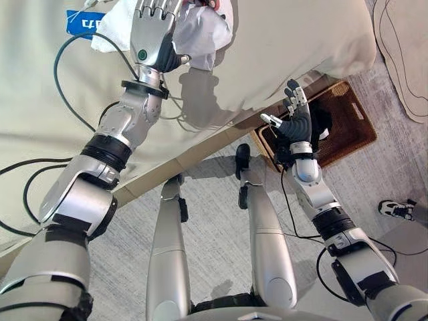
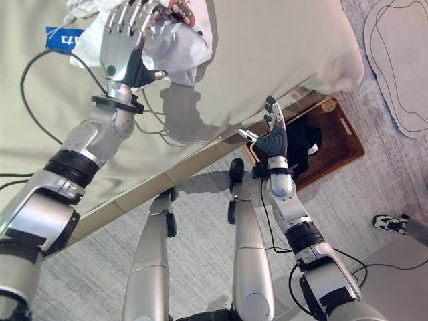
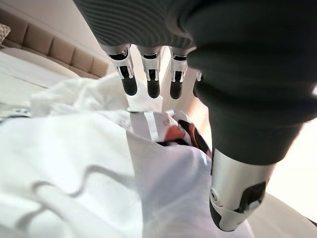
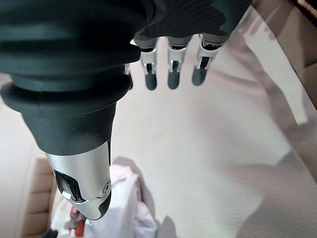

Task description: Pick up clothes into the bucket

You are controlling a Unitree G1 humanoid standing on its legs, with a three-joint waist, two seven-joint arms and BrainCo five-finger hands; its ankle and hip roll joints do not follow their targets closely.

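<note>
Upper left of frame: crumpled white garment with red-black patch (image 1: 200, 30) on beige bed sheet (image 1: 281, 47), blue tag (image 1: 83, 23) beside. Brown woven basket (image 1: 351, 127) right-centre on the floor. Left hand (image 1: 152, 30) extended, fingers straight over garment, grasping nothing. Right hand (image 1: 295, 117) open, empty, before basket.

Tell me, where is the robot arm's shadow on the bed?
Left eye view: a grey shadow falls on the bed beside the left hand, just below the white clothes. Right eye view: same shadow.
</note>
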